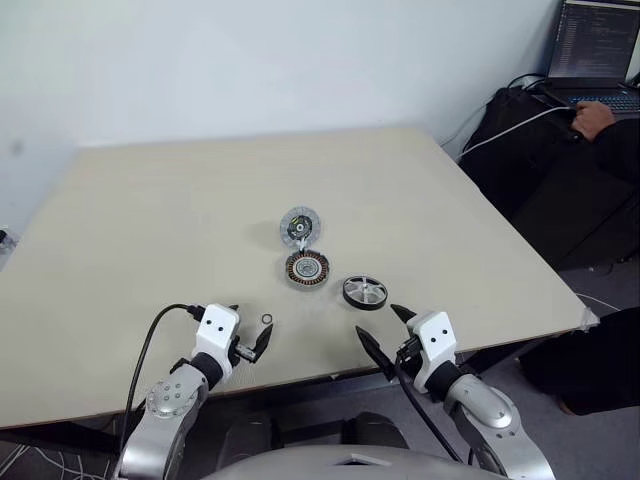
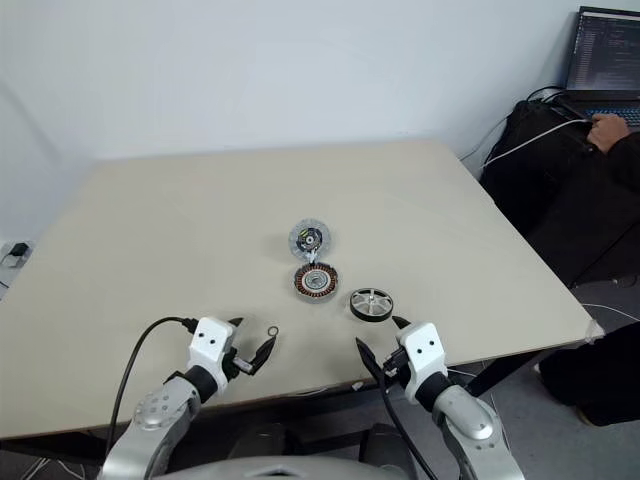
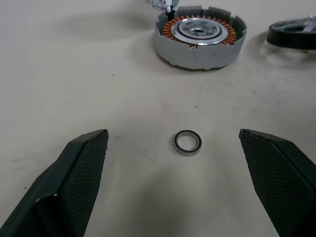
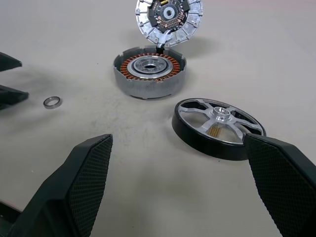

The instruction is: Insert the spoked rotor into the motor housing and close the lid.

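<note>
Starting from the right pincer [image 1: 382,338], whose fingers stand wide apart and empty near the worktop's [image 1: 150,220] front edge, we see the rotor [image 4: 218,127] lying flat just ahead of it, hub axis pointing up, a round part with no long axis. We judge it stiff, fairly heavy for its size, and smooth on the black rim, so we would take it across the rim, fingers on opposite sides, and keep it level. Beyond it the housing [image 4: 149,74] sits open side up, copper windings ringing the silver centre, ready to take the rotor from above. Behind that the lid [image 4: 169,19] leans tilted, its lower edge touching the housing's far rim, circuit-board face toward us. The left pincer [image 1: 250,335] also stands apart and empty, a small loose ring [image 3: 187,142] lying between its fingers.
</note>
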Available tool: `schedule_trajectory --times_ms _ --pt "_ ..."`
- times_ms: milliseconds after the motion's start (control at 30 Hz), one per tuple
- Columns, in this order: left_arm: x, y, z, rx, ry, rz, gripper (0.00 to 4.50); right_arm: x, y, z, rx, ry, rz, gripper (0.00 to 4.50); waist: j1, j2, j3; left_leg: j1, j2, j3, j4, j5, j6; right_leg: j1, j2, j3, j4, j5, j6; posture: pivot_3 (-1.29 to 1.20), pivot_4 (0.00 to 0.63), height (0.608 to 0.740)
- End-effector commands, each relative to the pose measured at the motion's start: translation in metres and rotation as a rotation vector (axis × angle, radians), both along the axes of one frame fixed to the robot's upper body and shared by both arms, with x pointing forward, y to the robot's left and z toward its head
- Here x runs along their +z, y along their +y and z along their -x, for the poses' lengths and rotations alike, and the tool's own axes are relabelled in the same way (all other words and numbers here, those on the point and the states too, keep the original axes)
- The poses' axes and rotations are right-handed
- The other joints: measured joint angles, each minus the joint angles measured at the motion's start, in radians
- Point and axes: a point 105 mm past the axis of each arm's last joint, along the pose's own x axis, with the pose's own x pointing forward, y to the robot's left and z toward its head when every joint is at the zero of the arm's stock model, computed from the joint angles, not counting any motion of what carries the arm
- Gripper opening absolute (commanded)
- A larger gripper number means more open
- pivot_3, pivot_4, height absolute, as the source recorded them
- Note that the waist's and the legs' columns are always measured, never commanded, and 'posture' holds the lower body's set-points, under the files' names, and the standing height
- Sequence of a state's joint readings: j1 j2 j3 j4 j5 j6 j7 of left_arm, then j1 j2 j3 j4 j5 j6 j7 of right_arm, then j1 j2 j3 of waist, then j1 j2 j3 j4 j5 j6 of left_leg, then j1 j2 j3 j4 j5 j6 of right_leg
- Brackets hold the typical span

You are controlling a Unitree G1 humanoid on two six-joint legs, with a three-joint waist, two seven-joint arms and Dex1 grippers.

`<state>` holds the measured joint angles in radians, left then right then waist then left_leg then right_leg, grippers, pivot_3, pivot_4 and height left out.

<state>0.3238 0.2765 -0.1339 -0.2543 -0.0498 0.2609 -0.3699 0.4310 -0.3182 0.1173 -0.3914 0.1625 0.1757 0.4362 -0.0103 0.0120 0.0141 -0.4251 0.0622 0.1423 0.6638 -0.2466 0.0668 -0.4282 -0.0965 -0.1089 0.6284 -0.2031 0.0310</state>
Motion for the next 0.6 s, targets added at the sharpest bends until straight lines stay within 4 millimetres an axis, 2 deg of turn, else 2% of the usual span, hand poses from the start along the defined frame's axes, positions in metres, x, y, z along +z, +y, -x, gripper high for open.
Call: schedule_trajectory --times_ms 33,267,600 --pt "0.014 -0.01 -0.01 -0.037 -0.049 -0.009 4.48 0.014 0.005 -0.005 0.01 -0.055 -0.007 4.5 0.0 0.0 0.0 0.0 0.0 0.0 0.0 0.0 0.0 0.0 0.0 0.0 0.0 0.0 0.0 0.0 0.0 0.74" --pt "0.013 -0.027 -0.019 -0.088 -0.034 0.018 4.48 0.019 0.01 -0.005 0.01 -0.059 -0.017 4.5 0.0 0.0 0.0 0.0 0.0 0.0 0.0 0.0 0.0 0.0 0.0 0.0 0.0 0.0 0.0 0.0 0.0 0.74" --pt "-0.005 -0.032 -0.016 -0.065 0.051 -0.002 4.48 0.026 0.013 -0.003 -0.004 -0.06 -0.023 4.5 0.0 0.0 0.0 0.0 0.0 0.0 0.001 0.0 0.0 0.0 0.0 0.0 0.0 0.0 0.0 0.0 0.0 0.74"
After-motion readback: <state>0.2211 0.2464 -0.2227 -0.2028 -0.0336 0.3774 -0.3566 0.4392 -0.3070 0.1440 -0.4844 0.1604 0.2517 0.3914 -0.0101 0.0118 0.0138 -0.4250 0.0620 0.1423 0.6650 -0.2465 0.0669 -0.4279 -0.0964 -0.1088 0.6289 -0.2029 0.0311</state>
